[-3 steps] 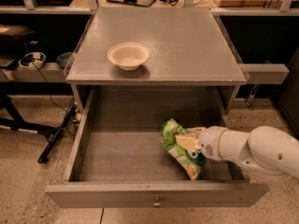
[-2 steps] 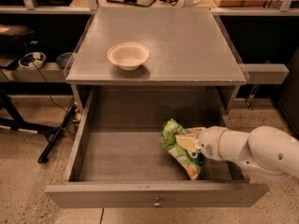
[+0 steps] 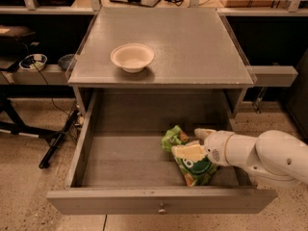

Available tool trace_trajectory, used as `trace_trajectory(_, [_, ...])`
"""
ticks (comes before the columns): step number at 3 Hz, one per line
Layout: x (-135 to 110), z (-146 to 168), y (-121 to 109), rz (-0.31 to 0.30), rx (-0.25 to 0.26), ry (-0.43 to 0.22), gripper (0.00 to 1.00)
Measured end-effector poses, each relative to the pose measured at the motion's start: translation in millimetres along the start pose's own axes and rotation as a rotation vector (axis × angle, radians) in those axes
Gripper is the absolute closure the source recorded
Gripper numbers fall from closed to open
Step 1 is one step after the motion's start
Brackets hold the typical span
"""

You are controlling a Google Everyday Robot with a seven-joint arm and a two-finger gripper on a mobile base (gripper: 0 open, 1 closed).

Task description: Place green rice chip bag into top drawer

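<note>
The green rice chip bag (image 3: 188,161) lies crinkled inside the top drawer (image 3: 130,153), on its floor toward the right front. The drawer is pulled fully out, and its flat grey front panel with a small round knob (image 3: 161,208) sits at the bottom of the view. My gripper (image 3: 196,143) reaches in from the right on a white arm (image 3: 262,155) and is right at the bag, touching its upper right part. Part of the bag is covered by the gripper.
A cream-white bowl (image 3: 132,57) stands on the grey cabinet top (image 3: 192,47), left of centre. Dark shelves with cables run behind the cabinet. A black stand leg (image 3: 55,141) lies on the speckled floor to the left of the drawer.
</note>
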State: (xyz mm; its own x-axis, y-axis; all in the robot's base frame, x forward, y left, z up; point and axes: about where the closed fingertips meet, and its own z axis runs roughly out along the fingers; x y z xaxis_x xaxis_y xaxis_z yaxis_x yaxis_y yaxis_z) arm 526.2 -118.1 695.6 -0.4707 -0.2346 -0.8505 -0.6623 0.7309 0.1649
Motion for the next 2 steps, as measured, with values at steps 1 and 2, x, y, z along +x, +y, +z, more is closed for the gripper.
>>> trace_trajectory(1, [0.0, 0.0, 0.0, 0.000, 0.000, 0.000, 0.00])
trace_trajectory(2, [0.0, 0.0, 0.0, 0.000, 0.000, 0.000, 0.00])
